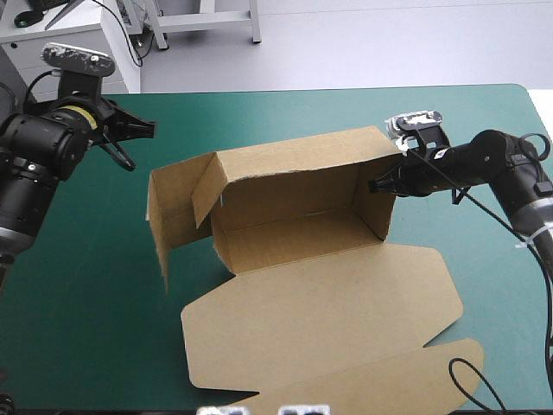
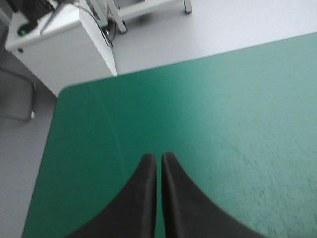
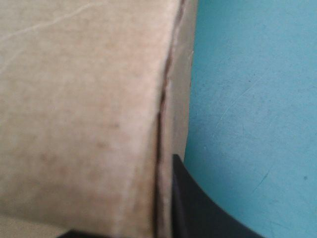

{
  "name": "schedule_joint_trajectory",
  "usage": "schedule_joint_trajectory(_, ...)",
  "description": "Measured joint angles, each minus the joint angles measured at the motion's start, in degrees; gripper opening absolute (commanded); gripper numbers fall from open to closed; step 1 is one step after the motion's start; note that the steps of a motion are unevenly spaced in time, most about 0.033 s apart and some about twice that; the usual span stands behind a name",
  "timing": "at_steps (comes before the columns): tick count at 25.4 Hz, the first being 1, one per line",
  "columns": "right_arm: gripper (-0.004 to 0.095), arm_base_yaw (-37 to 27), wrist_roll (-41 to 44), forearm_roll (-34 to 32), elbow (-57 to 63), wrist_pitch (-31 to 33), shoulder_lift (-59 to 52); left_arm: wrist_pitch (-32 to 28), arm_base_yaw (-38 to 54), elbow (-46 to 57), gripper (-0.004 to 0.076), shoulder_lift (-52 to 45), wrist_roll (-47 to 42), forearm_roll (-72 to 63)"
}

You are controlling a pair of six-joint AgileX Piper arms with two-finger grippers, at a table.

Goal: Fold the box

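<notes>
The right tool (image 1: 378, 184) pinches the raised end wall (image 1: 373, 207) of the brown cardboard box (image 1: 294, 251); hold it upright, I judge; the left tool (image 2: 159, 161), pressed together and empty, should go and raise the slack left flap (image 1: 173, 212).

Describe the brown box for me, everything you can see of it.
The box is a cut sheet of plain brown board, half formed: back and right walls raised, left flaps standing loosely splayed, lid lying flat on the near side. It rests on the teal-green cover. The right gripper is shut on its right wall.
</notes>
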Motion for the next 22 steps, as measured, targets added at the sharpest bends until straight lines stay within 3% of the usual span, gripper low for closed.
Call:
schedule_joint_trajectory(5, 0.0001, 0.0, 10.6, -3.2, -10.3, 15.8, 1.0, -2.9, 12.8, 10.9, 0.0016, -3.2, 4.4, -12.9)
schedule_joint_trajectory(7, 0.0001, 0.0, 13.2, -3.7, -11.7, 18.0, 2.4, -4.5, 13.9, 16.7, 0.0016, -5.7, 5.2, -14.1)
schedule_joint_trajectory(16, 0.0021, 4.2, 17.3, -5.4, -12.2, 17.7, 9.7, -8.2, 13.9, 29.0, 0.0016, -10.1, 5.8, -13.7)
schedule_joint_trajectory(22, 0.015, 7.4, 18.7, -9.6, -14.7, 15.5, 14.8, -10.2, 15.6, 29.2, 0.0016, -9.1, 5.8, -12.6)
